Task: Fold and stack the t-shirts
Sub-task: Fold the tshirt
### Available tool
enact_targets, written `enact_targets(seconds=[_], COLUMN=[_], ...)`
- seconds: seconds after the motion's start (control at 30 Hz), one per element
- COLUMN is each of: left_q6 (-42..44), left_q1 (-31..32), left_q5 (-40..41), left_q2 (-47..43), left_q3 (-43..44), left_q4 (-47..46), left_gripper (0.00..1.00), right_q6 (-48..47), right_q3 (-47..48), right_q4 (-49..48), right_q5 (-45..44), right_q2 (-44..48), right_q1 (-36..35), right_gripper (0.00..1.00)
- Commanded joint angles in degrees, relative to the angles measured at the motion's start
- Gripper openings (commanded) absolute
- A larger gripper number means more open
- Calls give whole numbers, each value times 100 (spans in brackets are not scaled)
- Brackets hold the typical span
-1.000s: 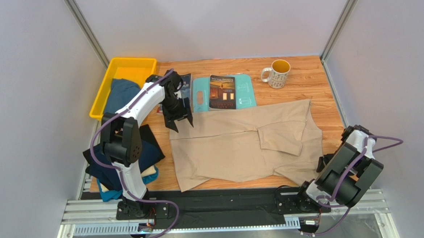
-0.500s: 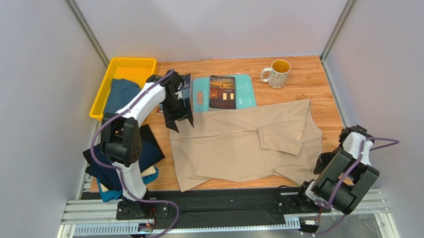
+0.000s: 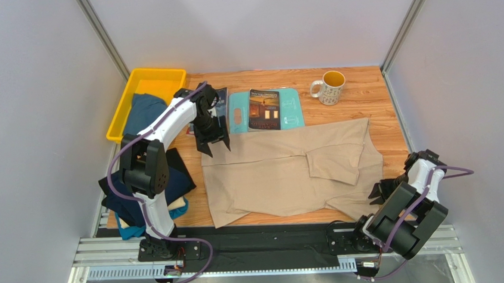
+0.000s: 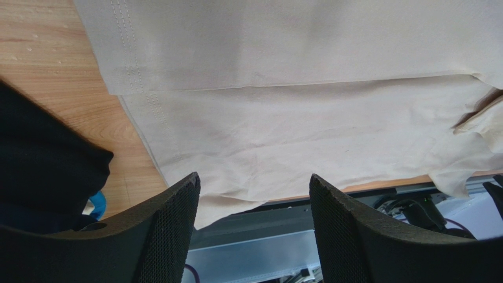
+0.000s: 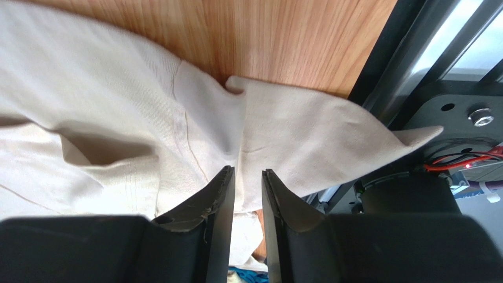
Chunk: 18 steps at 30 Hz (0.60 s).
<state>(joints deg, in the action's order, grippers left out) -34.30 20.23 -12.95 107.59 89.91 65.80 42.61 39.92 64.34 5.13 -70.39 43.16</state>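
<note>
A large beige t-shirt lies spread flat on the wooden table, one sleeve folded in over its middle. My left gripper hovers at its far left corner, jaws wide open and empty, with beige cloth below them. My right gripper is at the shirt's near right corner. Its jaws stand a narrow gap apart just above the rumpled cloth, and nothing shows pinched between them. A dark navy shirt lies folded at the left on a teal one. A dusty blue shirt lies in the bin.
A yellow bin stands at the back left. A book lies on a light-teal board behind the shirt, and a mug stands at the back right. The metal rail runs along the near edge.
The right arm has shifted a little, and its gripper has edged left to the shirt's near right corner. The left arm has not moved.
</note>
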Motion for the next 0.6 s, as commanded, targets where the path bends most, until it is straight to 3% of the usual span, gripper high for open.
enact_targets(seconds=[0.0, 0.1, 0.23, 0.33, 0.57], left_q6=[-41, -94, -120, -112, -129], left_q1=[25, 42, 69, 87, 87], left_q5=[-14, -23, -15, 3, 3], left_q2=[60, 113, 236, 403, 587], left_q3=[352, 483, 773, 1089, 1468], left_q4=[82, 64, 64, 117, 126], left_gripper=[74, 74, 74, 73, 73], right_q6=[-139, -235, -78, -33, -517], right_q3=[253, 148, -361, -232, 964], right_q4=[456, 519, -51, -316, 53], right_q5=[297, 59, 1100, 1350, -143], right_q2=[341, 596, 904, 1080, 1317], right_q1=[-149, -211, -220, -229, -466], right_gripper=[30, 31, 37, 37, 40])
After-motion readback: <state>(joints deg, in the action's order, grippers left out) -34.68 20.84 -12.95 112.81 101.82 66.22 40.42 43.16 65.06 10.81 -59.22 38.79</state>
